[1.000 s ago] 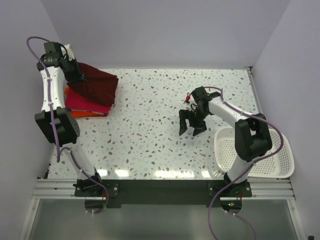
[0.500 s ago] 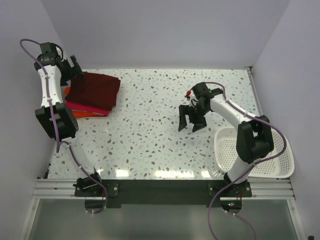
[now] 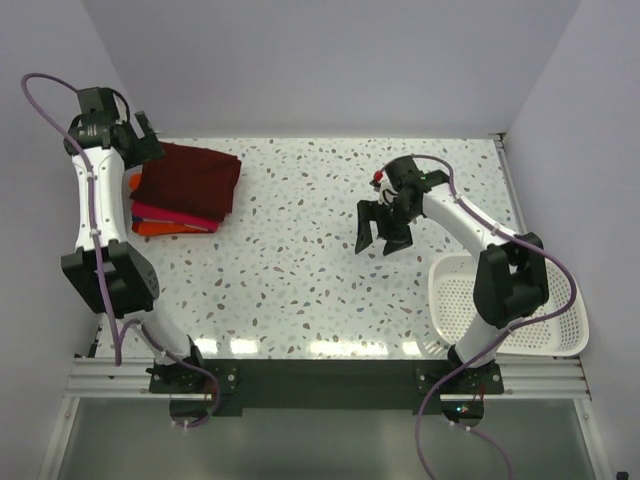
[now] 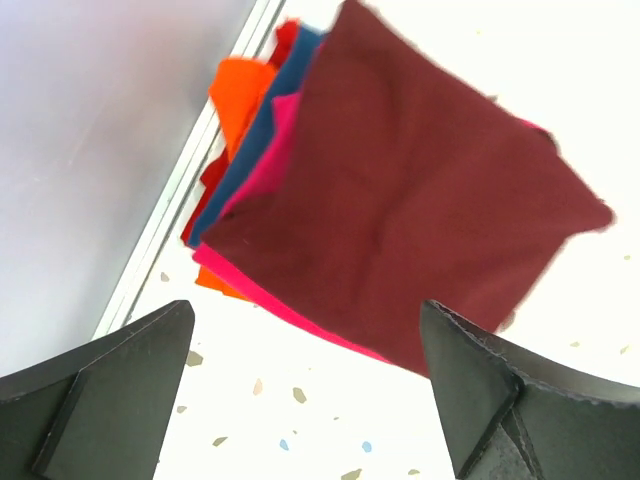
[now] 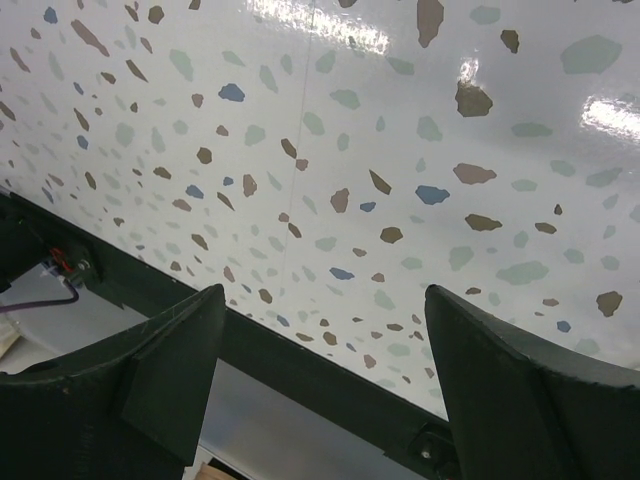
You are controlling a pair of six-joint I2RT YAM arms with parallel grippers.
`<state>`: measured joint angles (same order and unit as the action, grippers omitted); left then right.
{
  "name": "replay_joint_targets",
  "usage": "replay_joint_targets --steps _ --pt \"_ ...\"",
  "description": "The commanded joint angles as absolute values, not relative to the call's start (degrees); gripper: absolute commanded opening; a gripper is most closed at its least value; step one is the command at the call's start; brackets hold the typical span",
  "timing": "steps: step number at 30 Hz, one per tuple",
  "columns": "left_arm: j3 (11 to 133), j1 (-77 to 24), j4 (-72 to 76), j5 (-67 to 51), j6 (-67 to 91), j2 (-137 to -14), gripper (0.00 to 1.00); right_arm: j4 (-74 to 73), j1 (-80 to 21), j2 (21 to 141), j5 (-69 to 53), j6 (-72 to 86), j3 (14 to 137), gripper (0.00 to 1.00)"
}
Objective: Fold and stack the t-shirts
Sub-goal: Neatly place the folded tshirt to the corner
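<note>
The dark maroon t-shirt (image 3: pixel 190 180) lies folded on top of a stack at the table's far left. Under it show a magenta-pink t-shirt (image 3: pixel 165 213) and an orange t-shirt (image 3: pixel 158 228). In the left wrist view the maroon shirt (image 4: pixel 400 200) covers the pink one (image 4: pixel 270 285), a blue layer (image 4: pixel 250 155) and the orange one (image 4: pixel 240 90). My left gripper (image 3: pixel 143 138) hangs open just behind the stack's far-left corner, holding nothing (image 4: pixel 305 310). My right gripper (image 3: pixel 382 240) is open and empty above the bare table, right of centre (image 5: pixel 322 295).
A white slotted basket (image 3: pixel 560 320) sits at the near right edge, beside the right arm's base. The purple left wall runs close along the stack. The table's dark front rail (image 5: pixel 330 370) shows in the right wrist view.
My left gripper has opened and let go of the maroon shirt, which has settled flat on the stack. The left arm has drawn back toward the far-left corner. The right gripper barely shifted.
</note>
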<state>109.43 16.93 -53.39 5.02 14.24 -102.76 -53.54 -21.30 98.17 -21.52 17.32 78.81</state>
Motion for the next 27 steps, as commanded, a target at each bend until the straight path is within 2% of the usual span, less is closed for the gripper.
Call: replay_joint_targets --steps 1,11,16,23,27 --pt "107.5 13.3 -48.8 7.0 14.1 -94.7 1.0 -54.1 -20.8 95.1 -20.0 17.1 81.6 0.84" --pt "93.5 -4.0 -44.9 6.5 24.2 -82.6 1.0 -51.5 -20.0 95.5 -18.5 18.2 83.1 0.84" --pt "85.9 -18.2 -42.1 11.1 30.5 -78.5 1.0 -50.7 -20.0 96.8 -19.2 18.8 84.0 0.84" --pt "80.8 -40.3 -37.7 16.4 38.8 -80.3 1.0 -49.3 -20.0 97.1 -19.8 19.2 84.2 0.84" --pt "81.4 -43.2 -36.8 14.9 39.5 -83.1 1.0 -47.6 -20.0 96.5 -20.0 19.4 82.9 0.84"
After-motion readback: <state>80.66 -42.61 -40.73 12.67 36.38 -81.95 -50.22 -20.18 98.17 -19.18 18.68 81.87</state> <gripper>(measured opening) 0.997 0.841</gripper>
